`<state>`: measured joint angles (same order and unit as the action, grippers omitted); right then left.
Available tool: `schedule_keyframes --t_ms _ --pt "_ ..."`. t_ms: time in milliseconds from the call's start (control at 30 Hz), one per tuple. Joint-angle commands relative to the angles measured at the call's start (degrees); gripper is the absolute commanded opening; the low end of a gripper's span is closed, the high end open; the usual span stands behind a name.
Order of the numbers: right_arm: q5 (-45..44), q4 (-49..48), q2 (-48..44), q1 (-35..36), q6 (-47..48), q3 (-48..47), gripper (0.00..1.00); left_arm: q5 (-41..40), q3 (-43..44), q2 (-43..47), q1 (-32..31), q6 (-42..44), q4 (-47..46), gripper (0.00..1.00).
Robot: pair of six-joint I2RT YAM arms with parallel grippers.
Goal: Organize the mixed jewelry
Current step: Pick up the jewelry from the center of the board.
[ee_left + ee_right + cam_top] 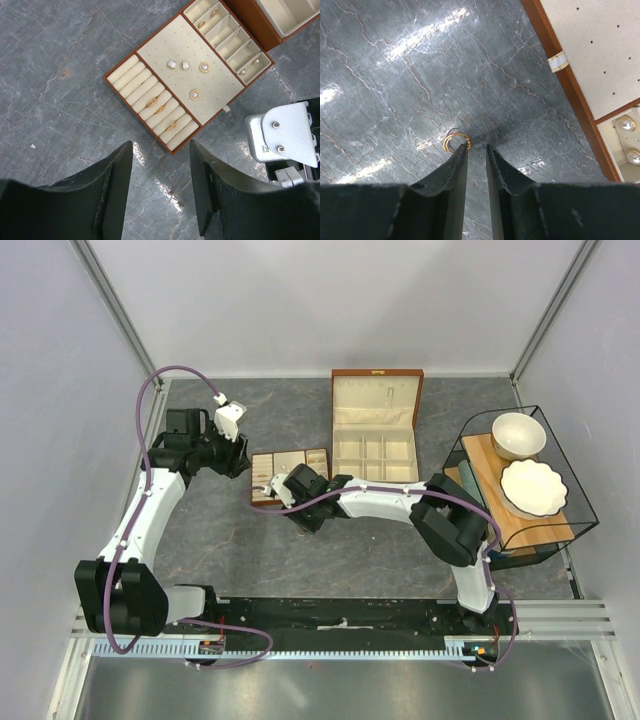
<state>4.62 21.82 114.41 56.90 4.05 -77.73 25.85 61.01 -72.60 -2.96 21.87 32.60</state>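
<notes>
Right gripper: narrowly parted, pinching nothing
Gold ring: lying on worktop, against outer side of one fingertip, not between
Left gripper: spread, empty, above worktop beside tray
Risk: missed pinch, ring nudged away on smooth stone, being off-centre

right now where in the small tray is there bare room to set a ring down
The ring rolls between the tray rim and the three gold rings are bare. The dotted pad is free along that same rim; its middle, with four studs, is crowded.
</notes>
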Motion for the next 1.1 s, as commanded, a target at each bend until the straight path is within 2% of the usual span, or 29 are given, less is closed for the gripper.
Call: schedule_keyframes --t_ms 0,1067 --pt "-0.84 0.32 1.69 0.49 -1.15 -2.07 0.29 1.22 0.95 0.09 0.32 -1.13 -1.49 0.56" --pt "-1.46 1.99 -0.85 0.75 -0.80 -4.97 0.26 2.19 -0.11 -0.26 0.32 -1.04 -1.84 0.56"
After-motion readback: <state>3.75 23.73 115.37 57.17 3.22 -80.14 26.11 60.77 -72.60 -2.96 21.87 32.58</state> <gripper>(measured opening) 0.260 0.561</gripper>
